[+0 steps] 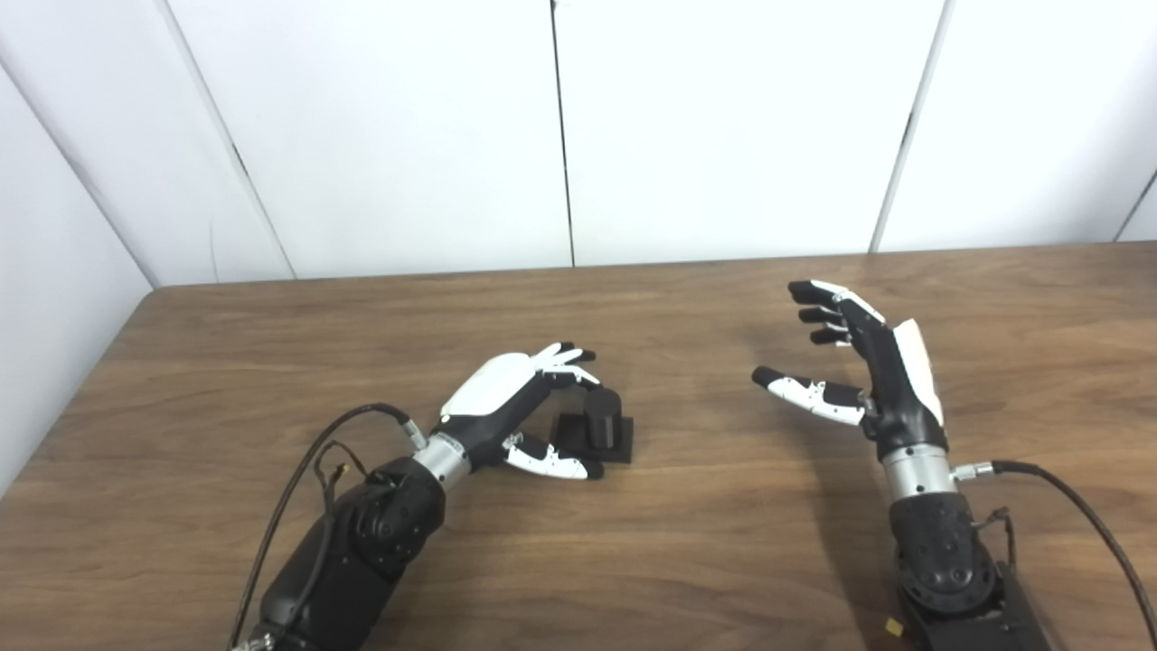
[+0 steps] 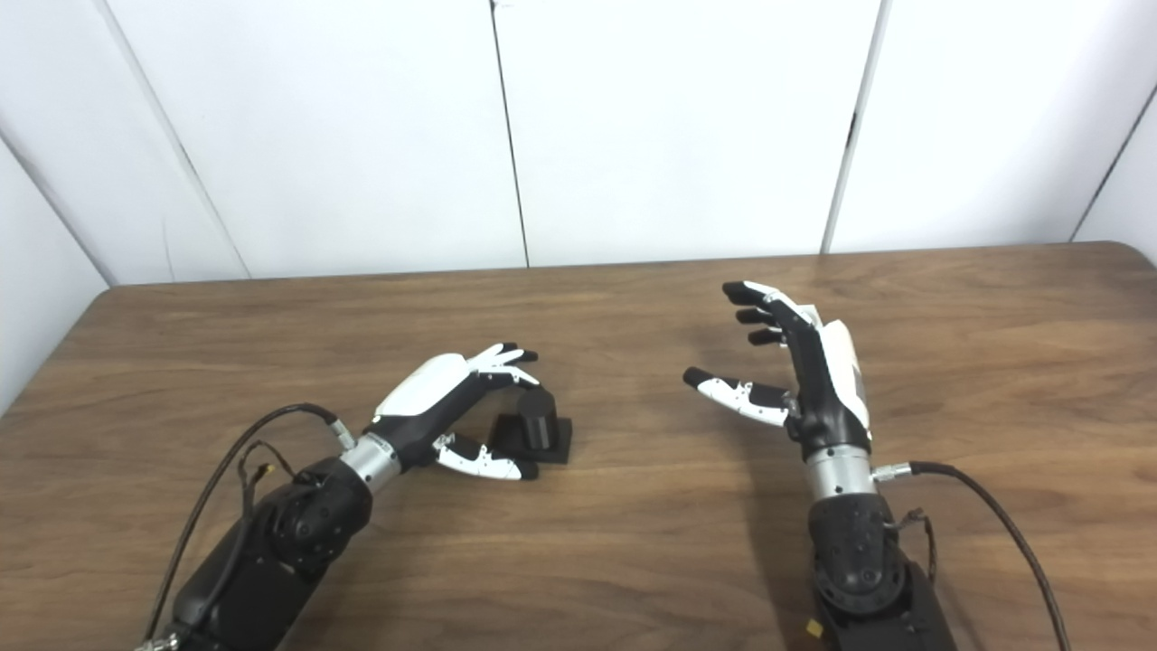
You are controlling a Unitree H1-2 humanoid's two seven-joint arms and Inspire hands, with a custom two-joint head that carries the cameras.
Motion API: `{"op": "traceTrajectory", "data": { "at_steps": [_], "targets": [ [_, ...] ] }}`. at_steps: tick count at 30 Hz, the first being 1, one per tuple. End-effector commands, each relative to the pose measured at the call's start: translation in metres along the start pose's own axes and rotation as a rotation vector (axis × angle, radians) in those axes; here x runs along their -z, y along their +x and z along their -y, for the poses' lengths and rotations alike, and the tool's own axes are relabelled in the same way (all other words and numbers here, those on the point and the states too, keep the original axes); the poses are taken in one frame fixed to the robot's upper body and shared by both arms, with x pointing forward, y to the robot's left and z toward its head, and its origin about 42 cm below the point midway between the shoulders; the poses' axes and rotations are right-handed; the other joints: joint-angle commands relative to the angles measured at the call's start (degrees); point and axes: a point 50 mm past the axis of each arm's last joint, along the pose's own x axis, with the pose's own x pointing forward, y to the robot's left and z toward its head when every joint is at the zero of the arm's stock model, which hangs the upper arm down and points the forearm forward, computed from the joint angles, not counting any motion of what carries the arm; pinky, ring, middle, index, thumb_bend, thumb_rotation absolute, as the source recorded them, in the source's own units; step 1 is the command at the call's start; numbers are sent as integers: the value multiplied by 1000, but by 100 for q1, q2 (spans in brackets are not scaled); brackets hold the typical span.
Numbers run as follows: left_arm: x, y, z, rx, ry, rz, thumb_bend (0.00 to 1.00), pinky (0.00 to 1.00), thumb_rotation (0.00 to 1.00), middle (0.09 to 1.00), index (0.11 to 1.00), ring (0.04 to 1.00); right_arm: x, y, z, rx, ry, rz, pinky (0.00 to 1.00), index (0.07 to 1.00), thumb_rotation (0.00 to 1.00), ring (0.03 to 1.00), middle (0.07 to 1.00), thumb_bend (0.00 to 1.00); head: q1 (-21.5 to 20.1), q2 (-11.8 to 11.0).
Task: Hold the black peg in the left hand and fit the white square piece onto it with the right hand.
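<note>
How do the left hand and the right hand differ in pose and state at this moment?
The left hand lies low on the table, fingers curled around the black peg; the right hand is raised, away from it. The left hand touches the peg; the right hand is open and holds nothing. Both are black and white.

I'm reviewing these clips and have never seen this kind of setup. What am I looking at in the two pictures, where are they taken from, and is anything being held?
Both pictures come from two cameras side by side on a humanoid robot's head, so they show one scene. Its arms enter from the bottom edge over a wooden table. The left hand is curled around a black peg that stands on a square black base on the table; whether it grips it firmly is unclear. The right hand hovers open, holding nothing. No white square piece is in view.
</note>
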Motion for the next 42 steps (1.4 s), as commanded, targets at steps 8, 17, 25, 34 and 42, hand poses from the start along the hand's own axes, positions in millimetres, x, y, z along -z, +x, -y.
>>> {"op": "traceTrajectory", "data": {
  "at_steps": [8, 17, 25, 34, 42],
  "targets": [
    [2, 5, -16, -24, 49, -11, 841, 964, 227, 935, 598, 996, -16, 18, 9, 38, 6, 94, 662, 745, 173, 730, 764, 716, -6, -1],
    [4, 5, -15, -41, 33, -10, 526, 977, 80, 928, 492, 998, -17, 23, 21, 52, -19, 108, 667, 744, 185, 732, 766, 712, -18, 7],
    [4, 5, -14, -45, 28, -16, 521, 971, 80, 928, 492, 997, -18, 22, 23, 54, -18, 105, 660, 746, 184, 728, 767, 718, -8, 17],
    [7, 3, -11, -47, 17, -19, 521, 953, 78, 925, 491, 992, -17, 24, 33, 54, -53, 102, 662, 751, 204, 735, 766, 712, -54, 25],
    [12, -4, -12, -40, 20, -21, 521, 948, 78, 924, 491, 987, -38, 59, 88, -62, -357, 191, 623, 739, 217, 734, 767, 741, -752, -121]
  ]
}}
